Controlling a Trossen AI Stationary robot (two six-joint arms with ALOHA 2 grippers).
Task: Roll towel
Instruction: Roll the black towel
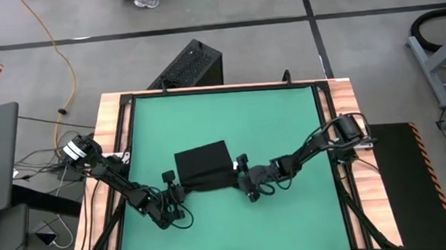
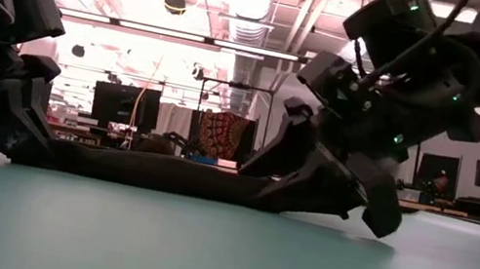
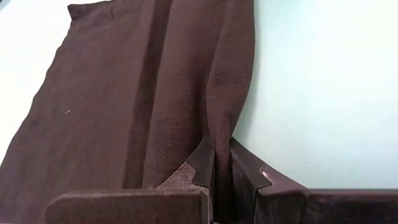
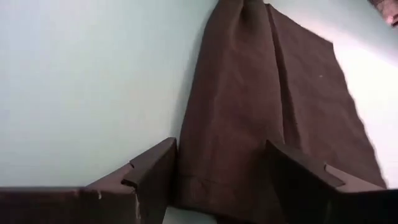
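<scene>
Starting the roll at the near edge: left gripper [image 3: 216, 177] is pinching a raised fold of the towel [image 1: 204, 166] at its near-left corner, fingers pressed together on cloth. Right gripper [image 4: 221, 180] is straddling the near-right corner, fingers spread. Towel is lying mid-mat [image 1: 277, 114], far part flat. Next likely needs the right closing, then both turning the edge away evenly.

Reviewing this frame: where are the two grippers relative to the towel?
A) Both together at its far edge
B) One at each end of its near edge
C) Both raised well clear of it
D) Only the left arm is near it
B: in the high view the left gripper and right gripper sit at opposite ends of the towel's near edge; the left is pinched on cloth, the right straddles it.
</scene>
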